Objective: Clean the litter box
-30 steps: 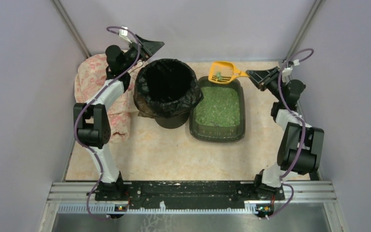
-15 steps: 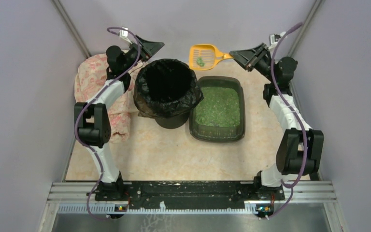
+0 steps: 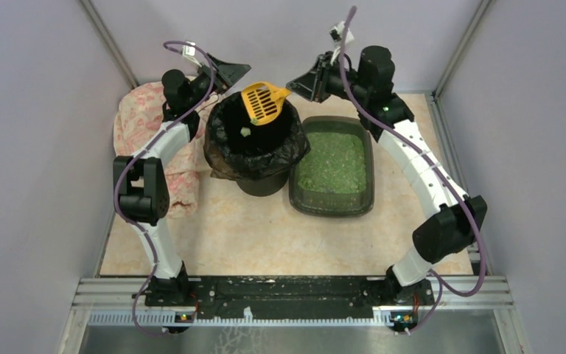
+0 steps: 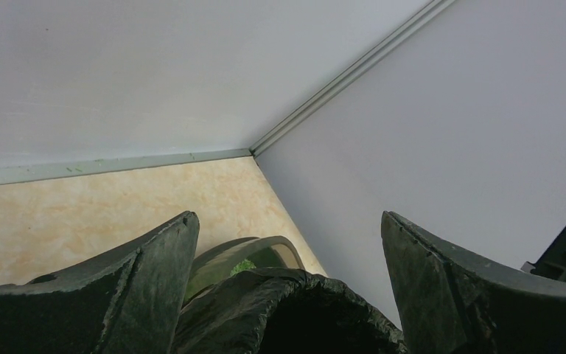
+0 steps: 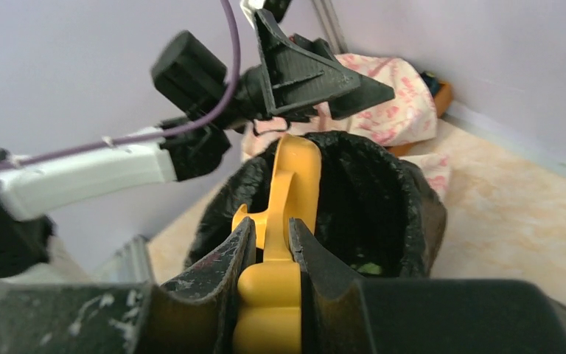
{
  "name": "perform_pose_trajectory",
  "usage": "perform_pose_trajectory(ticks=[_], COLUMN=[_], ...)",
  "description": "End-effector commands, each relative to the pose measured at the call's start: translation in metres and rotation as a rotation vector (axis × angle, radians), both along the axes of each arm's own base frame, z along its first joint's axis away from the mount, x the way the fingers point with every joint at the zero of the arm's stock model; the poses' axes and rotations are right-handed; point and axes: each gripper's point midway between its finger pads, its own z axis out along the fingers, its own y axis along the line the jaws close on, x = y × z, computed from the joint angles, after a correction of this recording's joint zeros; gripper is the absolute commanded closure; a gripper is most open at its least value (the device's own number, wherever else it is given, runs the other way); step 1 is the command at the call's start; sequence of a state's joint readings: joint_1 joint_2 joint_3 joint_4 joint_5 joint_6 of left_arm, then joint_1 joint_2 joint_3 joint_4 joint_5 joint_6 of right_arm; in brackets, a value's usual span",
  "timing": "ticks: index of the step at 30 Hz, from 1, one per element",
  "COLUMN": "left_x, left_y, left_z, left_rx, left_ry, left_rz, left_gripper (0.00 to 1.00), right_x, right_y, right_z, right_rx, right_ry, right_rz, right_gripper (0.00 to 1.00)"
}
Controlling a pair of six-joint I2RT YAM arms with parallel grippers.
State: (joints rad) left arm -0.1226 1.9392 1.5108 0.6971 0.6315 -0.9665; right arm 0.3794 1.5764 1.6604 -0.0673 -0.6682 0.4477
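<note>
The litter box (image 3: 332,208), a dark tray of green granules, sits right of the black-bagged bin (image 3: 225,158). My right gripper (image 3: 290,85) is shut on the handle of the yellow slotted scoop (image 3: 263,102), which hangs tilted over the bin's mouth. A green clump (image 3: 245,132) shows inside the bin. In the right wrist view the jaws (image 5: 270,225) clamp the scoop (image 5: 295,173) above the bin (image 5: 383,199). My left gripper (image 3: 237,77) is open and empty at the bin's back rim. In the left wrist view it (image 4: 287,215) straddles the bag (image 4: 295,310), with the litter box rim (image 4: 265,245) behind.
A pink patterned cloth (image 3: 144,125) lies at the back left beside the bin. Enclosure walls stand close on the left, back and right. A metal rail (image 3: 287,291) carries both arm bases at the near edge.
My right arm swung left with the scoop, from behind the litter box to over the bin. The scoop tipped and its green clumps left it. The left arm stayed put.
</note>
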Motion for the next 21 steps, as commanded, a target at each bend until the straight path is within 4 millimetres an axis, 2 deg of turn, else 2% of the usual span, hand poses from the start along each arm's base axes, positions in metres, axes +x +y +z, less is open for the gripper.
perform_pose_trajectory(ticks=[1, 7, 13, 16, 18, 20, 21], left_x=[-0.006, -0.003, -0.001, -0.001, -0.002, -0.003, -0.003], left_y=[-0.002, -0.002, -0.002, -0.002, -0.002, -0.002, -0.001], left_z=[0.023, 0.022, 0.019, 0.016, 0.015, 0.013, 0.013], left_rx=[0.006, 0.003, 0.000, -0.001, -0.003, -0.001, -0.001], left_ry=[-0.078, -0.077, -0.072, -0.065, -0.063, -0.060, -0.060], left_rz=[-0.008, -0.008, -0.010, -0.012, -0.013, -0.013, -0.013], left_gripper=[0.01, 0.01, 0.01, 0.01, 0.01, 0.01, 0.01], right_x=[0.008, 0.007, 0.000, 0.000, 0.000, 0.005, 0.010], right_y=[-0.006, -0.002, -0.017, -0.045, -0.077, -0.119, -0.140], right_z=[-0.013, 0.012, 0.046, 0.059, 0.075, 0.079, 0.073], right_rx=[-0.259, -0.282, -0.172, -0.028, 0.131, 0.227, 0.243], right_ry=[-0.142, -0.231, -0.248, -0.220, -0.187, -0.169, -0.151], right_rz=[-0.090, -0.142, -0.163, -0.164, -0.189, -0.259, -0.312], right_gripper=[1.00, 1.00, 1.00, 1.00, 1.00, 1.00, 1.00])
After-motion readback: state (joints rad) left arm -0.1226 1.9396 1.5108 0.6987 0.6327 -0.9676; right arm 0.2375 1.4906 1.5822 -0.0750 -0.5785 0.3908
